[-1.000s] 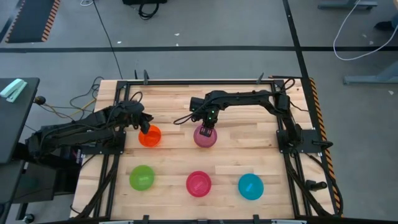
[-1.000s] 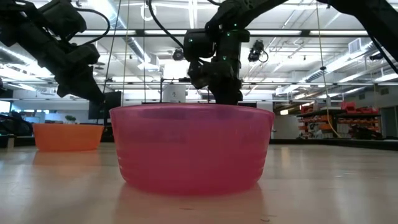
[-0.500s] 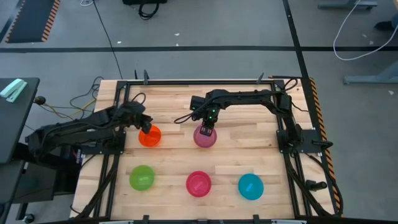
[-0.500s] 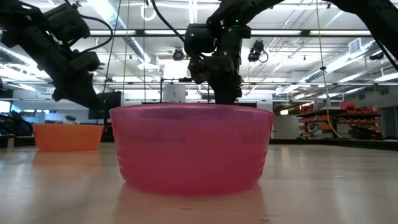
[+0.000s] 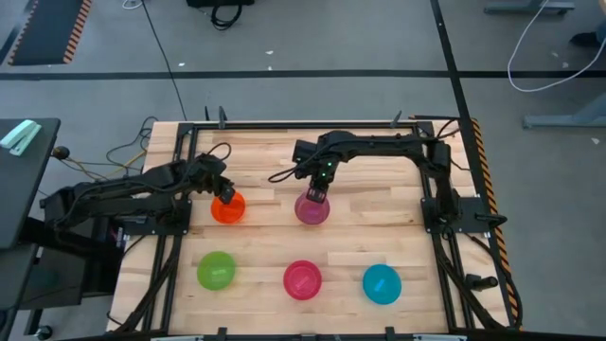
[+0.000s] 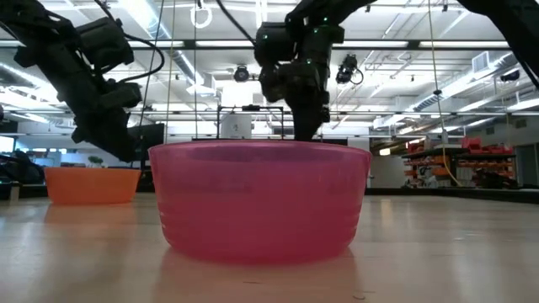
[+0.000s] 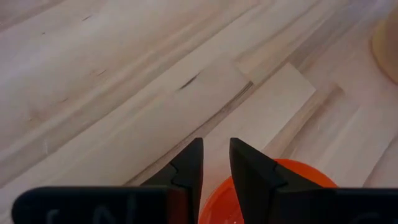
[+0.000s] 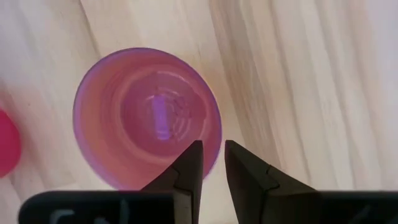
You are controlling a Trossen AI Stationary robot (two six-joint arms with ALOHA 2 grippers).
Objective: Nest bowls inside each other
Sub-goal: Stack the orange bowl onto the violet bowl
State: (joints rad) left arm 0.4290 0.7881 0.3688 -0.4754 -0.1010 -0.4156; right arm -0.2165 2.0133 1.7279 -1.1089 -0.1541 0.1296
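Wooden tabletop [image 5: 379,161] carries five bowls I can see, all mouth-up: orange [image 5: 227,208] and purple [image 5: 312,207] behind; green [image 5: 216,271], pink [image 5: 303,279], blue [image 5: 383,283] in front. My left gripper [image 7: 215,168] sits at the orange rim, my right [image 8: 212,163] at the purple rim, each open just a narrow slit, holding nothing. From the low camera the pink bowl hides the purple one.

A pale wooden tabletop [image 5: 265,156] sits on a grey floor [image 5: 312,38]. Beyond its far edge a black cable coil [image 5: 224,13] lies; a striped mat [image 5: 47,28] lies far off its left corner.
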